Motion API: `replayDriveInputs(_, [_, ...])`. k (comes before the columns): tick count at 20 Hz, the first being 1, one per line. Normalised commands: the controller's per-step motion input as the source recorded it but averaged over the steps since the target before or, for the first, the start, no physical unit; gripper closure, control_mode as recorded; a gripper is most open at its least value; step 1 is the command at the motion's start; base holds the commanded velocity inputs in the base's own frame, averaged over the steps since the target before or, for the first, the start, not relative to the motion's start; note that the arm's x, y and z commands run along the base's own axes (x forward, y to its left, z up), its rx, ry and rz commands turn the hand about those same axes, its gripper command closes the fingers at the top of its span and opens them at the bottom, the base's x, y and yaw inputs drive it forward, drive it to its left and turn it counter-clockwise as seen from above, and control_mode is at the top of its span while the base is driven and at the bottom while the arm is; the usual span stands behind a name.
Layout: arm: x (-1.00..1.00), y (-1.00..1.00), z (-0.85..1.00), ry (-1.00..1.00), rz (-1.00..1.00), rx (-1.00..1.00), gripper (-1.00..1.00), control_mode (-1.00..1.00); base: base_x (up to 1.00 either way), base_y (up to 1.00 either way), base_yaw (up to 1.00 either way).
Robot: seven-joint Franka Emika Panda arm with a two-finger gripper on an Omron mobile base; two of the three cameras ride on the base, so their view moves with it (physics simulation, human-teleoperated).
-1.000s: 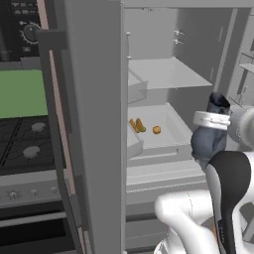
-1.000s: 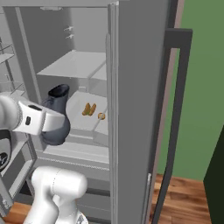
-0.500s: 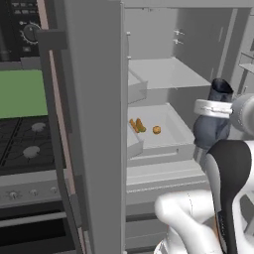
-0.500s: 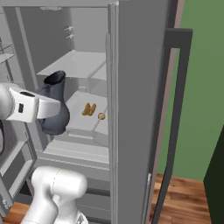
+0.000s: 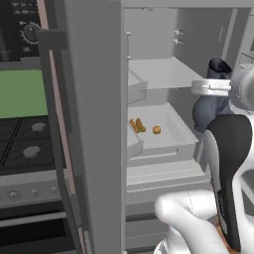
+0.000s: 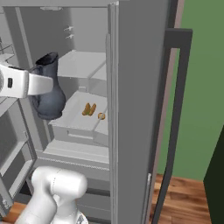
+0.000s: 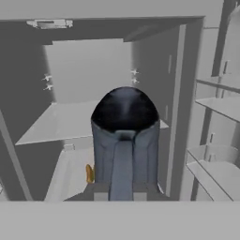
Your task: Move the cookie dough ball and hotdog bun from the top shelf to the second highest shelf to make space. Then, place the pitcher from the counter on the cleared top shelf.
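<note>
My gripper (image 5: 212, 88) is shut on the dark blue-grey pitcher (image 5: 210, 101), holding it in the air in front of the open fridge, at about the height of the top shelf (image 5: 163, 72) and right of it. From the right base the pitcher (image 6: 48, 94) hangs left of the top shelf (image 6: 83, 65). In the hand view the pitcher (image 7: 124, 140) stands upright in the middle, its handle towards the camera, with the bare top shelf (image 7: 70, 122) behind it. The hotdog bun (image 5: 137, 125) and the cookie dough ball (image 5: 157, 130) lie on the second highest shelf (image 5: 163, 149).
The open grey fridge door (image 5: 94, 124) stands left of the fridge opening, with a stove (image 5: 25, 141) beyond it. The other door (image 6: 140, 87) flanks the right side. Door racks (image 7: 215, 164) sit at the right of the hand view.
The gripper has lifted the pitcher from about the second shelf's height up to the top shelf's height. Bun and ball have stayed where they were.
</note>
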Motion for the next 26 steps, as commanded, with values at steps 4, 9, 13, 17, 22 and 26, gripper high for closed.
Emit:
replayDriveInputs(4, [0.26,0.00,0.02,-0.02,0.02,-0.05,1.00,-1.00,0.00,0.00,0.00])
replayDriveInputs(9, [0.36,0.00,0.00,-0.06,0.03,-0.02,1.00,-1.00,0.00,0.00,0.00])
replayDriveInputs(13, [0.49,0.00,0.00,-0.14,0.04,0.00,1.00,-1.00,0.00,0.00,0.00])
replayDriveInputs(17, [0.56,0.00,0.00,-0.13,0.05,0.00,1.00,-1.00,0.00,0.00,0.00])
replayDriveInputs(22, [0.56,0.00,0.00,-0.02,0.03,0.00,1.00,-1.00,0.00,0.00,0.00])
replayDriveInputs(26, [0.62,-0.04,0.00,0.00,0.04,0.00,1.00,-1.00,0.00,0.00,0.00])
